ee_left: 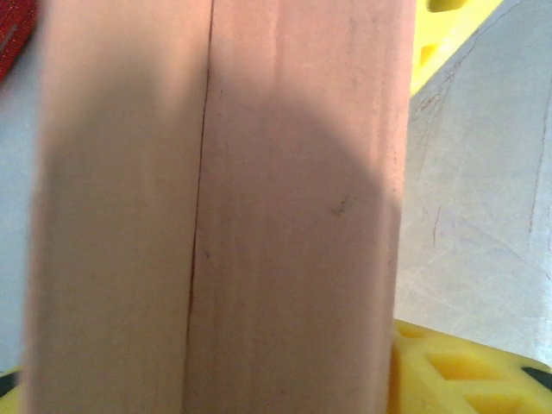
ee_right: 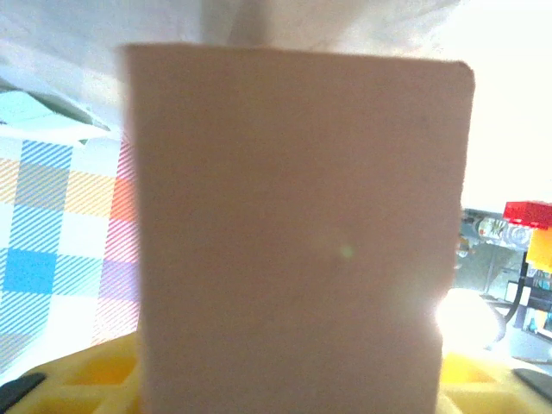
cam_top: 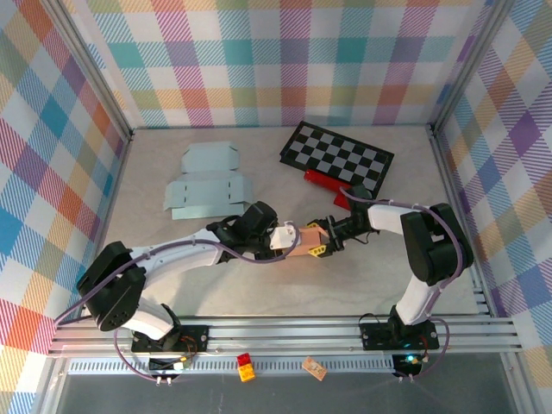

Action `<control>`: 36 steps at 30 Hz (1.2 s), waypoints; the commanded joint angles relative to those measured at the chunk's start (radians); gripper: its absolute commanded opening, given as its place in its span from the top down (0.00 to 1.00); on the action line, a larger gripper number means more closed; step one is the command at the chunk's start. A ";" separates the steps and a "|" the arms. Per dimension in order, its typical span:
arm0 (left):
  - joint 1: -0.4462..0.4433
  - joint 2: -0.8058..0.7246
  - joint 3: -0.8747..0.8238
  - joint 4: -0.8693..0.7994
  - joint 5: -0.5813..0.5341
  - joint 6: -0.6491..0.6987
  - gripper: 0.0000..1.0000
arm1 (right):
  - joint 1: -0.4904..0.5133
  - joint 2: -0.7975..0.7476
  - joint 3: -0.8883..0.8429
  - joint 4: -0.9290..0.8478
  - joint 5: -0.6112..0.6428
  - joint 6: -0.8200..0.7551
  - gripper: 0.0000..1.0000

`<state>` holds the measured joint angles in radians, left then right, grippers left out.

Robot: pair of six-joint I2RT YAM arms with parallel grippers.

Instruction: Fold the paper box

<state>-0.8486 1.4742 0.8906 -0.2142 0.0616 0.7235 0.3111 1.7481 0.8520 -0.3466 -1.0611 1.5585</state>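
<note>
The pink paper box (cam_top: pixel 301 241) is held just above the table's middle, between the two arms. My left gripper (cam_top: pixel 282 239) comes at it from the left and is closing on it. The box's pink panels (ee_left: pixel 259 207), with a fold line running down them, lie between yellow fingers (ee_left: pixel 457 371). My right gripper (cam_top: pixel 322 244) meets the box from the right and is opening at its other end. A flat pink panel (ee_right: pixel 293 241) stands upright between its yellow fingers (ee_right: pixel 82 375). A yellow fingertip (ee_left: pixel 448 21) of the right gripper shows in the left wrist view.
Flat light-blue box blanks (cam_top: pixel 207 183) lie at the back left. A black-and-white checkerboard (cam_top: pixel 338 155) rests on a red object (cam_top: pixel 321 179) at the back right. Small toy bricks (cam_top: pixel 246 366) and a wooden piece (cam_top: pixel 313 368) sit on the front rail.
</note>
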 commanded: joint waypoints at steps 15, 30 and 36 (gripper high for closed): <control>0.000 0.057 0.095 -0.022 0.029 -0.132 0.48 | -0.110 -0.568 0.145 -0.509 0.723 -0.200 0.28; -0.002 0.030 0.089 -0.054 0.033 -0.182 0.47 | 0.320 -0.632 -0.042 -0.062 1.015 -0.141 0.34; -0.002 0.043 0.103 -0.054 0.019 -0.188 0.46 | 0.326 -0.578 -0.129 0.038 1.014 -0.077 0.35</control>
<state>-0.8486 1.5249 0.9676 -0.2409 0.0765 0.5446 0.6319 1.1561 0.7666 -0.3889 -0.0765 1.4334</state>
